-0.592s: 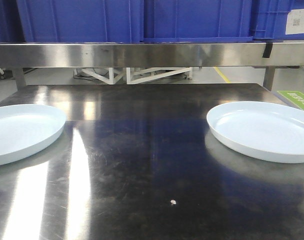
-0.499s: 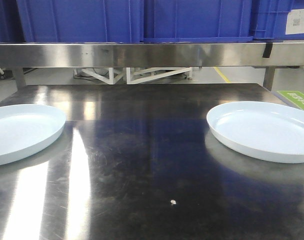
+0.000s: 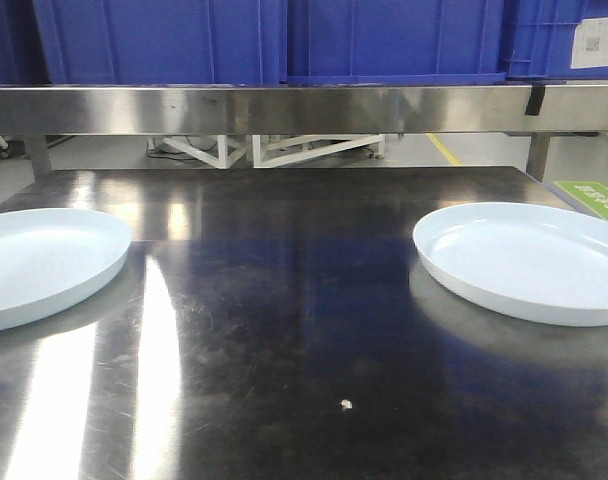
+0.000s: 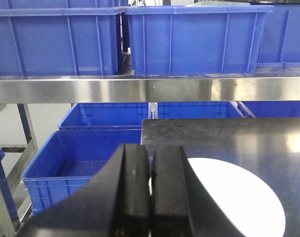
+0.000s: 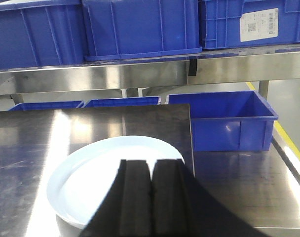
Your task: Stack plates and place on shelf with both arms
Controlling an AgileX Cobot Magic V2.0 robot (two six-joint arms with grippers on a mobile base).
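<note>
Two pale bluish-white plates lie apart on the steel table [image 3: 304, 300]: one plate [image 3: 39, 262] at the left edge, the other plate [image 3: 529, 258] at the right. Neither arm shows in the front view. My left gripper [image 4: 151, 150] is shut with nothing in it, hovering over the near left rim of the left plate [image 4: 239, 200]. Over the near side of the right plate [image 5: 100, 170], my right gripper [image 5: 151, 164] is shut and holds nothing. The steel shelf [image 3: 304, 108] runs across the back, above the table.
Blue plastic bins [image 3: 284, 35] fill the top of the shelf. More blue bins [image 4: 76, 163] stand low beside the table's left end, and an open blue bin [image 5: 229, 121] sits beyond its right end. A white speck [image 3: 346, 404] lies near the front.
</note>
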